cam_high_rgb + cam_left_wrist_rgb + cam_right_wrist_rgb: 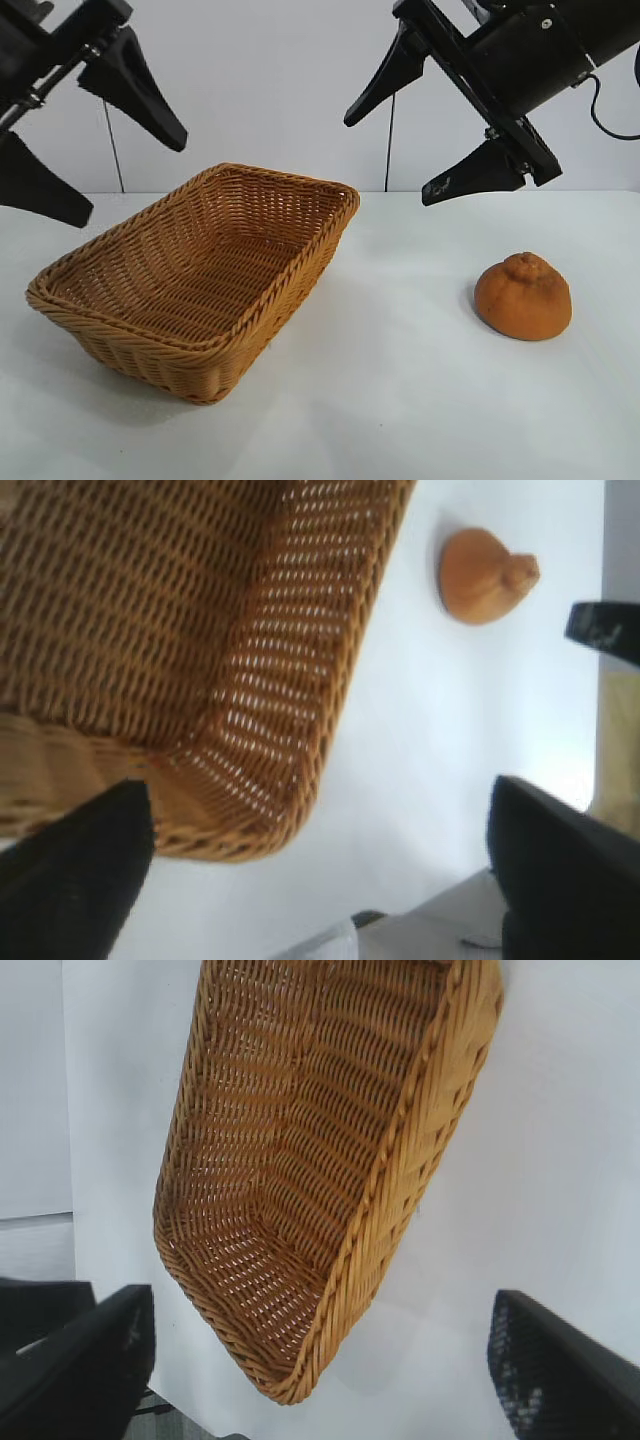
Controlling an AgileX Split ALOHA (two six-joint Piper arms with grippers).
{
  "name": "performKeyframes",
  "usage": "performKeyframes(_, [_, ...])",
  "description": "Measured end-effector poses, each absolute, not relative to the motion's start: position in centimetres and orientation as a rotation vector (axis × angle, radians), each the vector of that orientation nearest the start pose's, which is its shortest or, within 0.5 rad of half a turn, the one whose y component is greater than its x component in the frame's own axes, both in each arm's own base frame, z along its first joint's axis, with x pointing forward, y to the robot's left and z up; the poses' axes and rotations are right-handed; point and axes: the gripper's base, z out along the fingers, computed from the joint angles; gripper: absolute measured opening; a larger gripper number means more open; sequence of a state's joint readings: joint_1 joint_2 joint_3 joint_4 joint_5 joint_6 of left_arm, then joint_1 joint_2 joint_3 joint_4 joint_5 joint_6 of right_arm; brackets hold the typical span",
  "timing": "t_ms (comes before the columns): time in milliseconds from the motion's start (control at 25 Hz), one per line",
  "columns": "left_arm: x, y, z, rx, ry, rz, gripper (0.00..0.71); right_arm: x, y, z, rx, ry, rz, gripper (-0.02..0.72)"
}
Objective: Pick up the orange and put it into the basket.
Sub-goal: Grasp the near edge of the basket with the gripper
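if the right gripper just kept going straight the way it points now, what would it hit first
Probably the basket. The right gripper hangs open above the table, angled down toward the basket, whose open inside fills the right wrist view between its fingers. The orange lies off that line, nearer the camera. Depth is hard to judge.

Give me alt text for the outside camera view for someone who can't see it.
An orange sits on a white table, apart from an empty wicker basket to its left. Two black robot arms hang above: the left claw open over the basket's left end, the right claw open above the gap between basket and orange, holding nothing.
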State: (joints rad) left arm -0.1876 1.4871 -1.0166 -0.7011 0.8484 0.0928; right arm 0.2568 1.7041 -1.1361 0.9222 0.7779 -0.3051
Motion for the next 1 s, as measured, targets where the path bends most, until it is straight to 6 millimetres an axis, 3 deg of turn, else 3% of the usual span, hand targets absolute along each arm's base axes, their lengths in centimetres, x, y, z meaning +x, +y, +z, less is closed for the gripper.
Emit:
performKeyframes(160, [25.5, -8.9, 26.6, -0.364, 2.75, -0.815, 0.643, 32.4, 13.7, 23.7, 0.025, 2.655, 1.014, 0.62])
performKeyframes(400, [23.6, -9.3, 24.0, -0.737, 2.738, -0.817, 0.643, 32.4, 13.7, 23.7, 0.026, 2.654, 1.014, 0.62])
performKeyframes(680, [25.0, -9.5, 21.8, -1.064, 2.634, -0.781, 0.643, 32.4, 13.7, 23.7, 0.026, 2.654, 1.013, 0.62])
performKeyframes(1000, [27.0, -9.6, 17.4, -1.287, 2.626, -0.689, 0.643, 32.4, 13.7, 23.7, 0.028, 2.651, 1.01, 0.62])
